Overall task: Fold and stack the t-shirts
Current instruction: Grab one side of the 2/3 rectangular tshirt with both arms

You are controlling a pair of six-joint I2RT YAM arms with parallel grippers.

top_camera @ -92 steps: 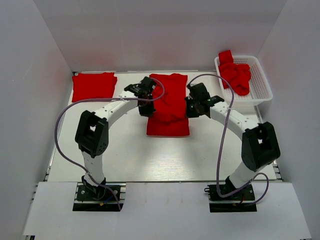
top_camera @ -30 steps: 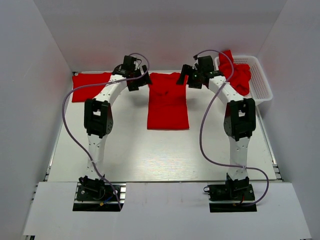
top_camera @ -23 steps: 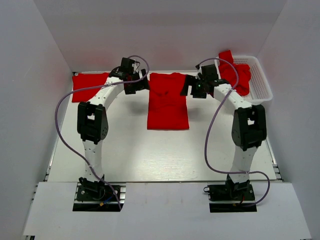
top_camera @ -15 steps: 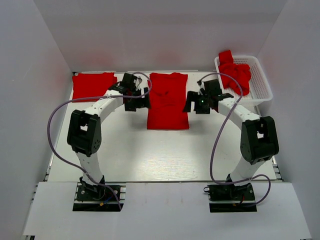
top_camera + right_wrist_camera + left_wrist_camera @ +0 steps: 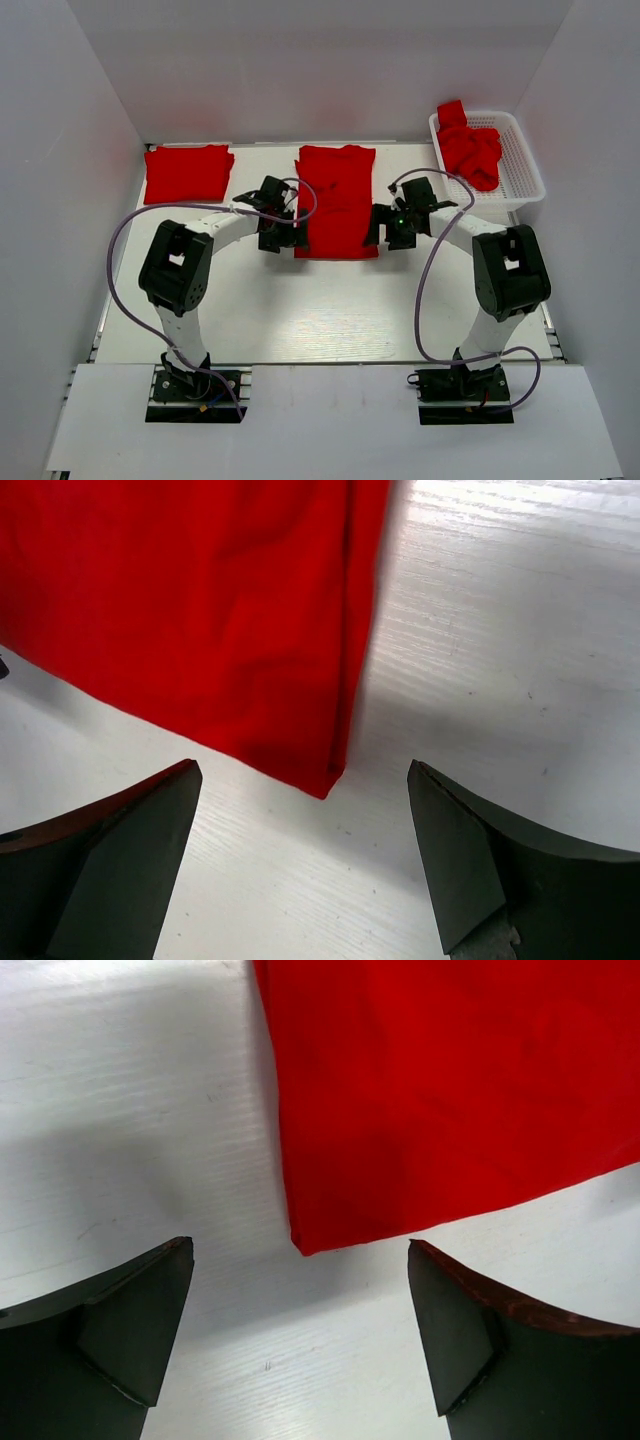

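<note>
One red t-shirt point(image 5: 335, 200) lies flat mid-table, folded into a long narrow strip running front to back. My left gripper point(image 5: 283, 236) stands open at the strip's near left corner, and that corner point(image 5: 300, 1245) shows between its dark fingers point(image 5: 130, 1320). At the near right corner my right gripper point(image 5: 386, 232) is open too, with the corner point(image 5: 325, 788) between its fingers point(image 5: 460, 860). Neither holds cloth. A second t-shirt point(image 5: 188, 172) lies folded at the back left. More t-shirts point(image 5: 470, 152) are crumpled in the basket.
The white lattice basket point(image 5: 527, 172) stands at the back right corner, against the right wall. White walls close in the table on the left, back and right. Purple cables loop from each arm over the table's front half.
Both grippers have come back from the strip's far end along its sides to its near corners. The shirt, rumpled three seconds ago, now lies flat and straight.
</note>
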